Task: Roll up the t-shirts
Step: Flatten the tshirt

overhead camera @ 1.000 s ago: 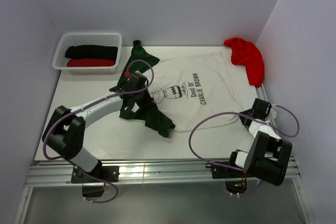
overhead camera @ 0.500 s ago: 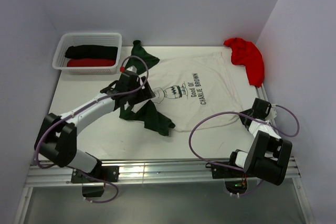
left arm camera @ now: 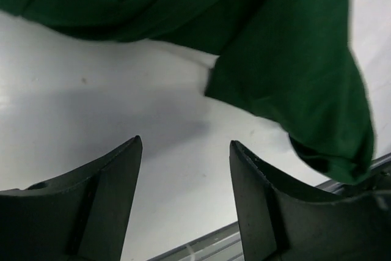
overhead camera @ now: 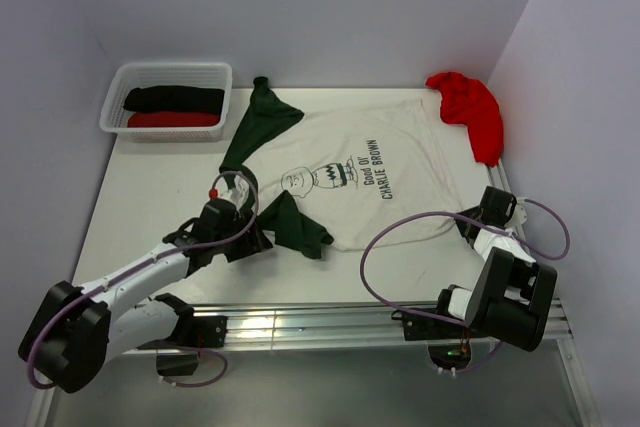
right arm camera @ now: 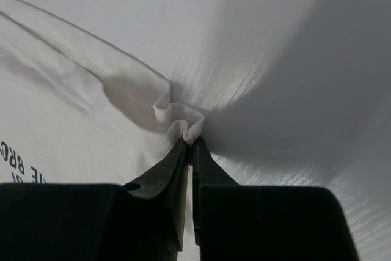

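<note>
right hand (right arm camera: 190, 143) apparently pinches cream tee (overhead camera: 400, 187) corner.

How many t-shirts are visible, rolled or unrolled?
4. A black roll and a red roll in the basket, far left; the cream t-shirt spread mid-table; the red t-shirt bunched at the far right corner. Others may hide beneath the rolls.

Left arm (overhead camera: 150, 272) and right arm (overhead camera: 497, 282) white with black joints; purple cables (overhead camera: 363, 265); black tapered fingers (left arm camera: 91, 206).
</note>
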Controlling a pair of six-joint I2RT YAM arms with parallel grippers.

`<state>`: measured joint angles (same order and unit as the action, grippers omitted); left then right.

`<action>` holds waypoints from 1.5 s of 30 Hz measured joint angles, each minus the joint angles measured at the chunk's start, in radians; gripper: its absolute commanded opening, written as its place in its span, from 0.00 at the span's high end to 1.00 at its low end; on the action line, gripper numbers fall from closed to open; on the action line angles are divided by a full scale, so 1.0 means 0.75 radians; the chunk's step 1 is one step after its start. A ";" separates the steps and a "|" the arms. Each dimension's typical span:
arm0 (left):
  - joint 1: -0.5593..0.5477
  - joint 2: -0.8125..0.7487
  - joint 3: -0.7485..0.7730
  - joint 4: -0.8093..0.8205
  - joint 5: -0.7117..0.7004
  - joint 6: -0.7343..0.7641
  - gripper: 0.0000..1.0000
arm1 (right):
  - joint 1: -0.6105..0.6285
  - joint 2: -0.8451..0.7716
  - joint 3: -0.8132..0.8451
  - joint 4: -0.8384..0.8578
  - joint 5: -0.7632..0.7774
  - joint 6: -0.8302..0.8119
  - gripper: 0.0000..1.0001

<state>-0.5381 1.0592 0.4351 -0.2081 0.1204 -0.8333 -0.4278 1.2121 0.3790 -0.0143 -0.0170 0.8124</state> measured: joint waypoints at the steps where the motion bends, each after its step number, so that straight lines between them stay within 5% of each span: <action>1: -0.001 0.004 -0.027 0.008 0.002 -0.005 0.34 | 0.000 0.000 0.000 0.000 0.000 0.000 1.00; 8: -0.047 0.136 -0.015 0.129 -0.013 -0.024 0.32 | 0.000 0.001 0.000 0.000 -0.005 -0.003 1.00; 21: -0.130 0.330 0.065 0.293 -0.119 -0.019 0.44 | 0.000 0.004 0.001 0.005 -0.015 -0.010 1.00; 27: -0.176 0.407 0.084 0.370 -0.164 -0.011 0.62 | 0.001 0.004 0.001 0.005 -0.017 -0.011 1.00; 33: -0.204 0.419 0.068 0.383 -0.182 -0.029 1.00 | 0.001 0.005 0.001 0.006 -0.019 -0.014 1.00; 45: -0.223 0.190 0.124 -0.010 -0.108 -0.057 1.00 | 0.001 0.007 0.001 0.008 -0.023 -0.014 1.00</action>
<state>-0.7052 1.2015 0.5282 -0.2153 0.0391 -0.8764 -0.4274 1.2175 0.3798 -0.0086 -0.0341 0.8017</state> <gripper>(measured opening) 0.013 0.088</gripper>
